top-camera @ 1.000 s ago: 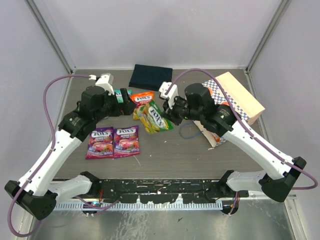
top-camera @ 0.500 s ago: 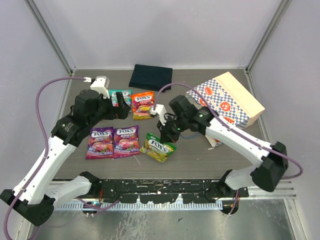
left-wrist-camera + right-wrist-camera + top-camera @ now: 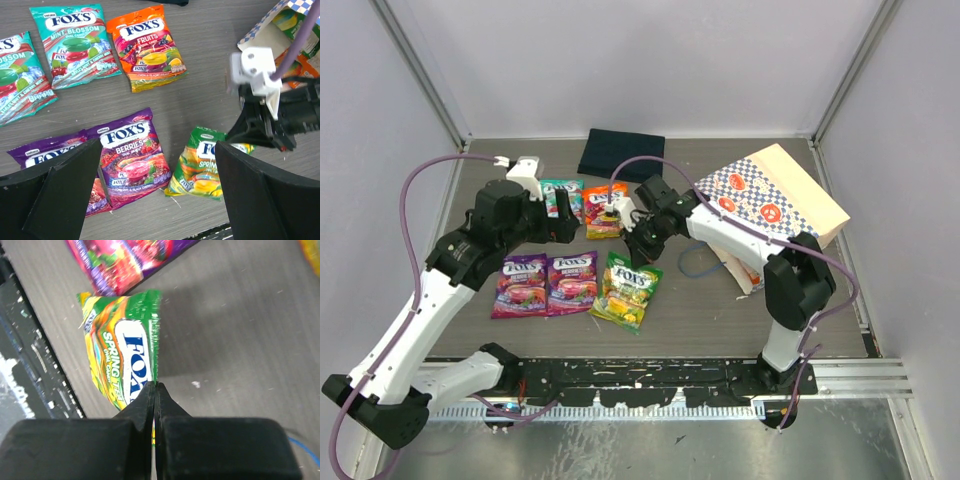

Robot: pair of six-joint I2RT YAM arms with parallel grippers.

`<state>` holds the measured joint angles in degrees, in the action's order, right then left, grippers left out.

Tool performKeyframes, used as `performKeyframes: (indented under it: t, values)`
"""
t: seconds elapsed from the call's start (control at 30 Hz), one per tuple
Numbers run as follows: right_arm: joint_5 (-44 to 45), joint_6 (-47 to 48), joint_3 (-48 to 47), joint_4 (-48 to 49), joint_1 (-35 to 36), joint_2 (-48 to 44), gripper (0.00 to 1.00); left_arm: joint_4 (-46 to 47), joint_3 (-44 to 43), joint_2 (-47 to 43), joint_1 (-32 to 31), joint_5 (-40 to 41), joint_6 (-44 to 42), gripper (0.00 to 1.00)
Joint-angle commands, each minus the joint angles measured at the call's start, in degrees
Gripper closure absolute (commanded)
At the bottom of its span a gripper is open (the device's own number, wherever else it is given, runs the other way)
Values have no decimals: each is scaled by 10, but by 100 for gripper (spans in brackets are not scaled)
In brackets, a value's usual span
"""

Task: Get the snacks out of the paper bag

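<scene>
My right gripper [image 3: 634,252] is shut on the top edge of a green snack pouch [image 3: 627,291], which lies or hangs just right of two purple pouches [image 3: 548,283]. In the right wrist view the jaws [image 3: 154,386] pinch the green pouch [image 3: 120,360] by its serrated seam. A teal pouch [image 3: 561,194] and an orange pouch [image 3: 605,208] lie further back. My left gripper [image 3: 157,195] hovers open over the purple pouch [image 3: 131,159], holding nothing. The checkered paper bag [image 3: 772,205] lies on its side at the right, with more pouches showing in its mouth [image 3: 287,22].
A folded navy cloth [image 3: 621,153] lies at the back centre. The bag's blue cord handle [image 3: 696,266] rests on the table beside my right arm. Grey walls enclose the table on three sides. The arm bases and a rail run along the near edge.
My right gripper has carried the green pouch from beside the orange pouch forward to a spot beside the purple ones, and turned it. The left gripper has barely moved.
</scene>
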<state>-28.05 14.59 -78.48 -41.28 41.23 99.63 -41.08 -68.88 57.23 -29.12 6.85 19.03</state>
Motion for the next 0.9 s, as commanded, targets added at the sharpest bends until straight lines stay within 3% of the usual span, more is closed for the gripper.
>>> performKeyframes:
  t: [0.0, 0.03, 0.1, 0.23, 0.3, 0.33, 0.53, 0.73, 0.87]
  values:
    - [27, 21, -71, 15, -11, 26, 99, 1, -11, -2, 3, 5, -15, 2]
    - [32, 25, -81, 12, -12, 36, 98, 0, -11, -2, 3, 3, -15, 2]
    - [31, 31, -102, 5, -16, 54, 83, -2, -9, 1, 3, -9, -16, 2]
    - [41, 19, -132, 10, -24, 68, 35, -2, -8, 10, 3, -37, -16, 2]
    - [24, 9, -128, 28, -36, 49, 6, -6, -10, 15, 3, -44, -19, 2]
    - [20, 3, -122, 42, -43, 35, 1, -5, -10, 17, 3, -48, -21, 2]
    - [65, -107, -38, 199, -106, -106, 0, 31, 34, 16, -26, -89, -15, 2]
    - [133, -215, 74, 306, -133, -291, 0, 80, 90, 56, -172, 19, -12, 1]
    - [224, -233, 106, 307, -134, -352, 0, 127, 105, 133, -219, 29, 3, 17]
